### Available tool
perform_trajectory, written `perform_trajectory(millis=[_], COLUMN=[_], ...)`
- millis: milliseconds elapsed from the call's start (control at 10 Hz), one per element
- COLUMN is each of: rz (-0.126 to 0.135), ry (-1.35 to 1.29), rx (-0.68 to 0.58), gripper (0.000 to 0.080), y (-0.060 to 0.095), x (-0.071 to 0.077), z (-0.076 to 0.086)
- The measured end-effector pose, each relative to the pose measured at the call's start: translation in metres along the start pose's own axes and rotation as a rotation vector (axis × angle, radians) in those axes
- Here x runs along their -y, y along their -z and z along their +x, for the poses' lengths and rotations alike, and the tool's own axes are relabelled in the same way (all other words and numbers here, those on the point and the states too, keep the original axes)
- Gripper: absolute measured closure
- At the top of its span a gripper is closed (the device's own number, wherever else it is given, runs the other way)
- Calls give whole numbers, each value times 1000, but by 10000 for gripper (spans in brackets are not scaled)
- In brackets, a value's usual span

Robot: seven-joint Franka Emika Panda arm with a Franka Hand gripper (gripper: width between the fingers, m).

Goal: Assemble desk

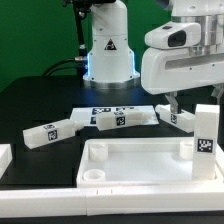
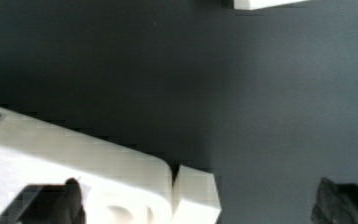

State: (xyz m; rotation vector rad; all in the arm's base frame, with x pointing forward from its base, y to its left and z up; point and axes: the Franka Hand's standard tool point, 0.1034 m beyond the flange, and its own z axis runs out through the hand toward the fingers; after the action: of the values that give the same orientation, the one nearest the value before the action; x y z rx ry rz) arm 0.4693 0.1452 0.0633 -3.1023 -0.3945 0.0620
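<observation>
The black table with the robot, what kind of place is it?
Probably a robotics lab bench: a white robot arm hangs over a black table, a green backdrop stands behind, and white desk legs carry black-and-white square tags.

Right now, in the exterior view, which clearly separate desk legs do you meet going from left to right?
Far-left lying leg → second lying leg further right → third lying leg by the gripper finger → upright leg at the desk top corner. The flat tagged piece in the middle is omitted.
</observation>
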Motion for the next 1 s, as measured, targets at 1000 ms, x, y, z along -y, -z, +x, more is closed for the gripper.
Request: perform_trajectory(millis=[1000], rz=[-103], ry=[23], rx=[764], gripper=[150], y=[-21], x=[28], z=[-38])
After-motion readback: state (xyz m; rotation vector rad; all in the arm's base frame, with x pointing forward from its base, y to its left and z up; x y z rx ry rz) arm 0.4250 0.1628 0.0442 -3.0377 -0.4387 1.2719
